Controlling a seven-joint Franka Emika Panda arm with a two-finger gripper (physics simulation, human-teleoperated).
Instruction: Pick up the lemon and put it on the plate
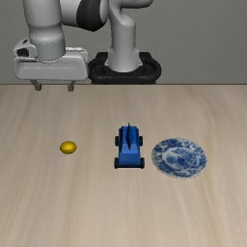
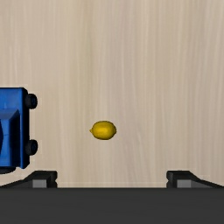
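- Grey end effector (image 1: 53, 87) hangs high, jaws spread wide, holding nothing, presumably poised to descend.
- Lemon (image 1: 68, 148) lies free on the tabletop (image 1: 39, 212), toward its nine o'clock.
- Blue toy car (image 1: 127, 147) sits between; plate (image 1: 178, 156) at its three o'clock.

Blue toy car (image 1: 128, 148) sat upright on its black wheels near the middle of a light wooden table (image 1: 48, 207), lengthwise near-to-far in the exterior view. Wrist view caught part of the car (image 2: 12, 128), two black wheels showing on one side, cut off at the edge. Plain grey wall (image 1: 212, 39) ran behind the table
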